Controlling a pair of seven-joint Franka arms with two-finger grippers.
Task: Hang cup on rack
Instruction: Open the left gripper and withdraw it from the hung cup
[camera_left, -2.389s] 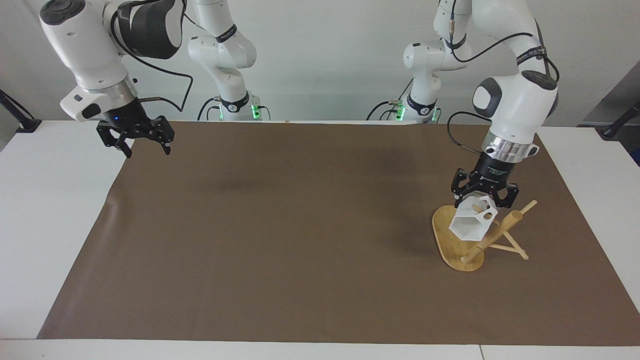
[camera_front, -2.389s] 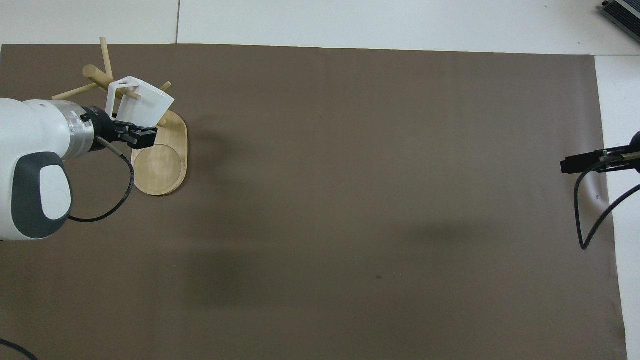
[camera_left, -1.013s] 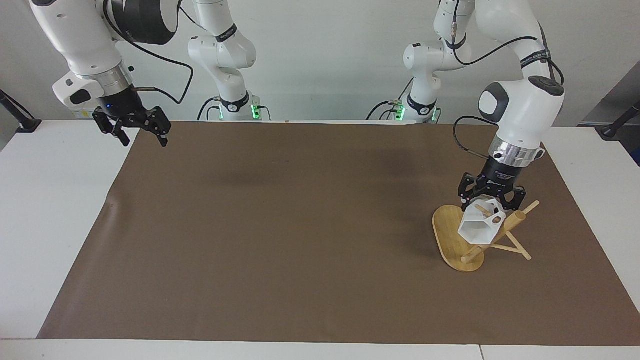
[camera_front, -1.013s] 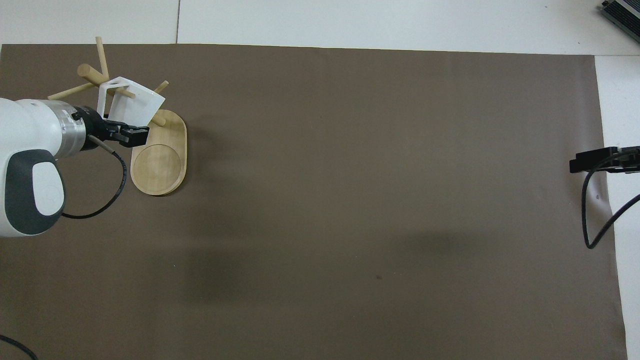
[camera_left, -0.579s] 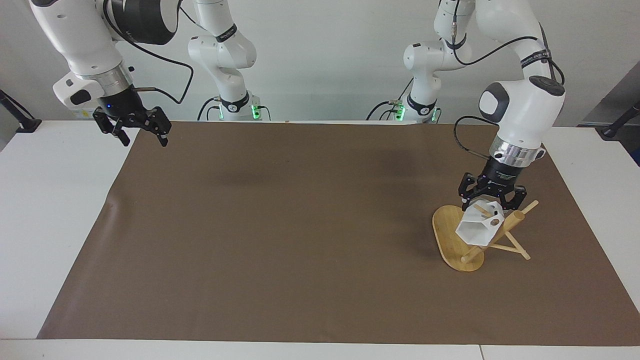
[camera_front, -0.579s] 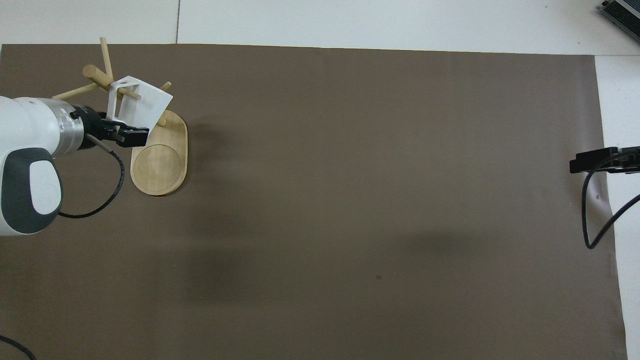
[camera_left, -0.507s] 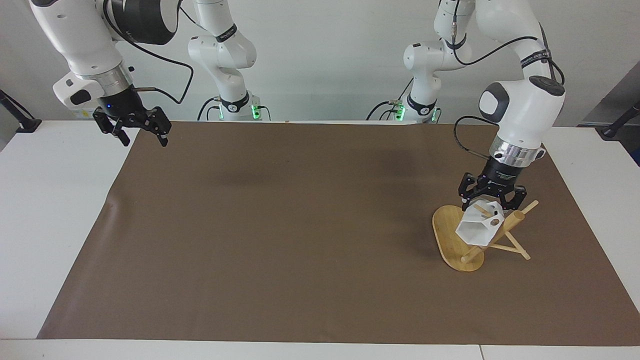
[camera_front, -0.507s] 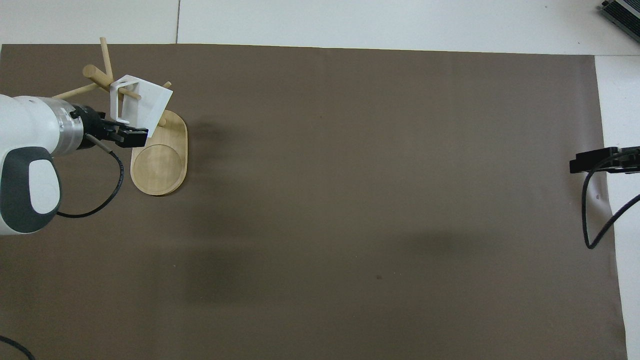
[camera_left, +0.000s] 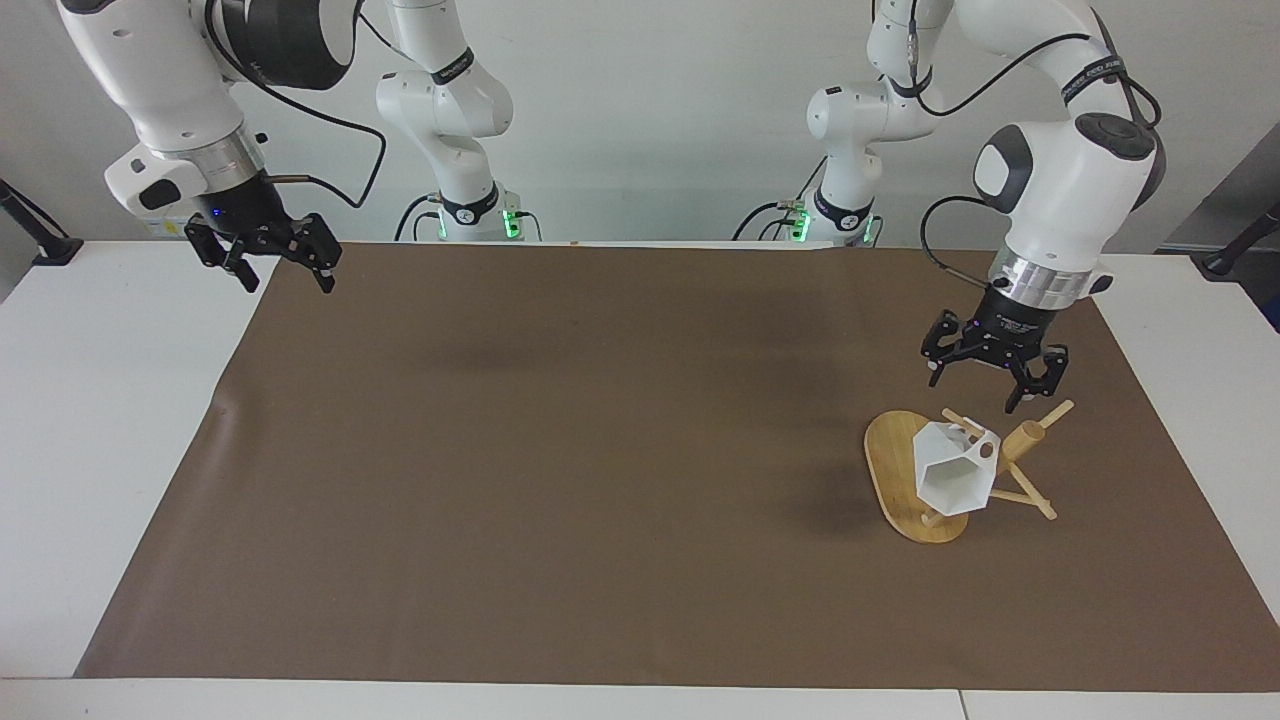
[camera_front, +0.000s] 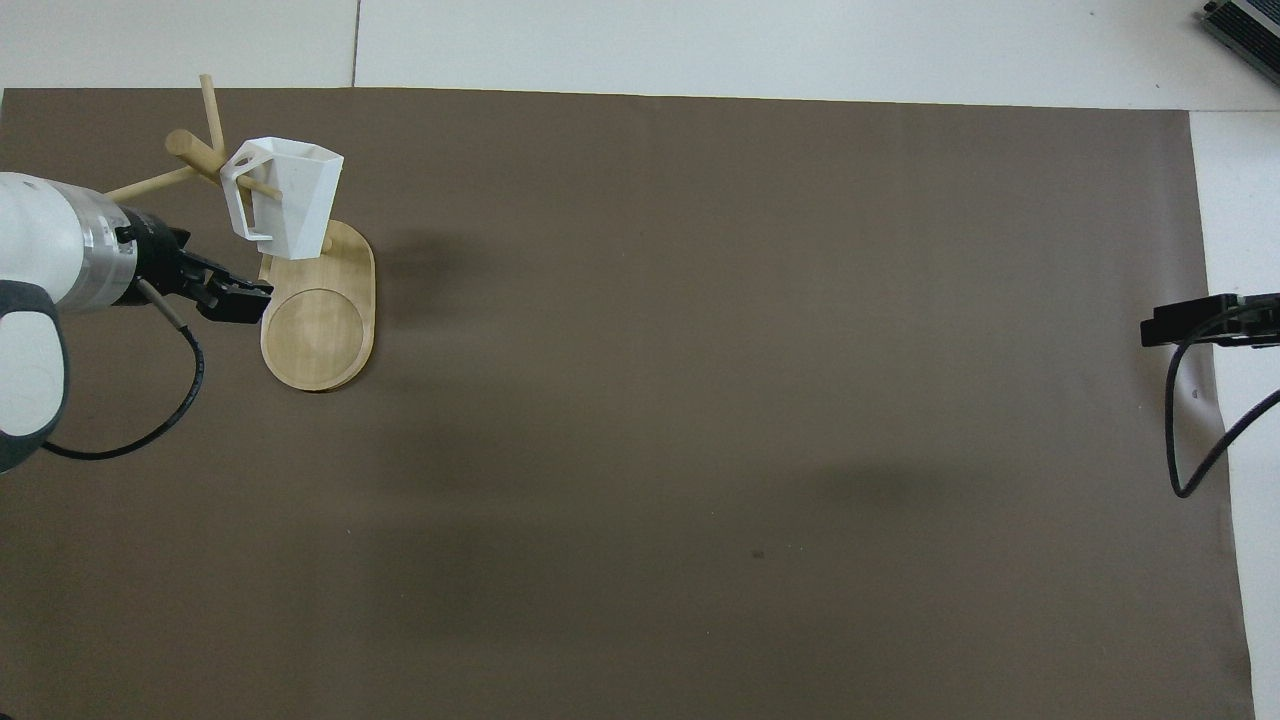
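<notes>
My left jaws hang spread wide and empty above the robots' end of the light bamboo mug rack with its oval flat base, clear of everything. My right jaws are likewise released and hold nothing; that arm waits over the edge of the brown mat at its own end of the surface.

Just below and a little farther out, the small white faceted cup with the hexagonal rim hangs on the rack, its blocky handle threaded over one thin peg beside the thick central post, its mouth tilted toward the far edge of the surface. In the overhead view the peg passes through the handle of the cup and nothing of mine touches it.

I judge the hanging done and the step in hand to be the retreat. Next I should lift the left arm straight up and away, keeping clear of the pegs so the tilted cup is not nudged off.
</notes>
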